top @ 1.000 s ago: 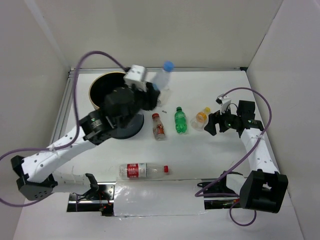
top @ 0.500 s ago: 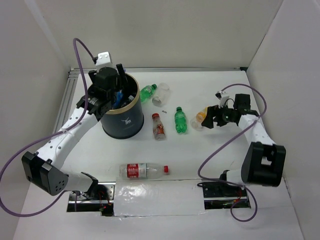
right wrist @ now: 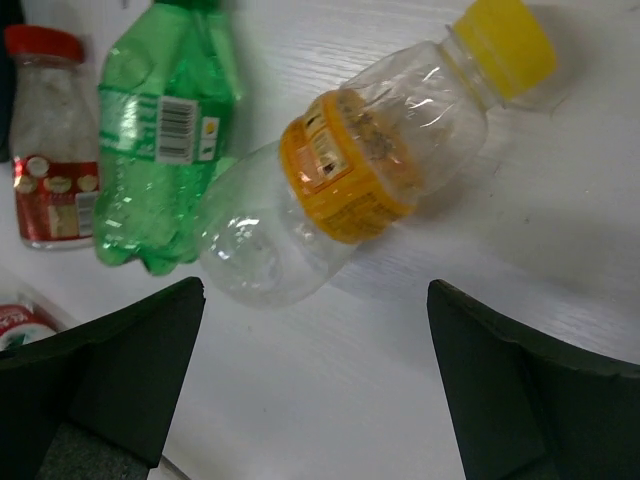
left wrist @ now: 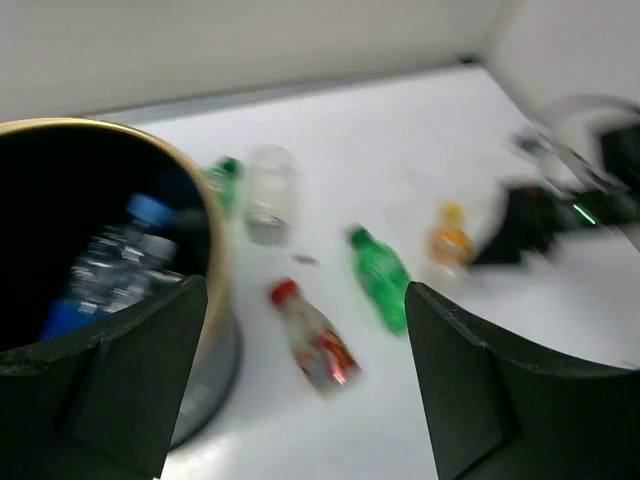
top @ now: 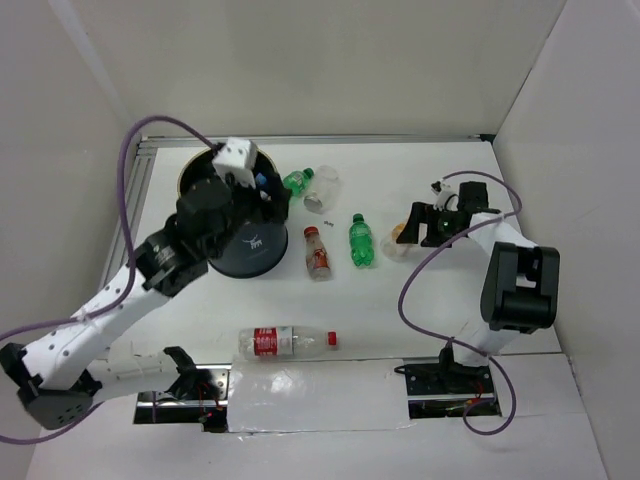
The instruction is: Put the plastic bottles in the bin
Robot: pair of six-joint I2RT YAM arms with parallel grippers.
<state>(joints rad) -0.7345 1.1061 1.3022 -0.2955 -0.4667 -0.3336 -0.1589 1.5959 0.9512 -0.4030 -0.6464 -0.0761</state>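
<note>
1. Over the counter, seen from above, the bin stands upright toward the far left corner, with the left claw hanging above its mouth. The green bottle and red-cap bottle lie mid-counter. The long bottle lies along the near edge. The right claw sits just beside the orange bottle, toward the right edge.
2. Left wrist: the left claw is spread wide and holds nothing. A blue-cap bottle lies inside the bin, below the gold rim.
3. Right wrist: the right claw is released, fingers wide. The orange bottle lies flat ahead of the gap, untouched, its base against the green bottle.
</note>
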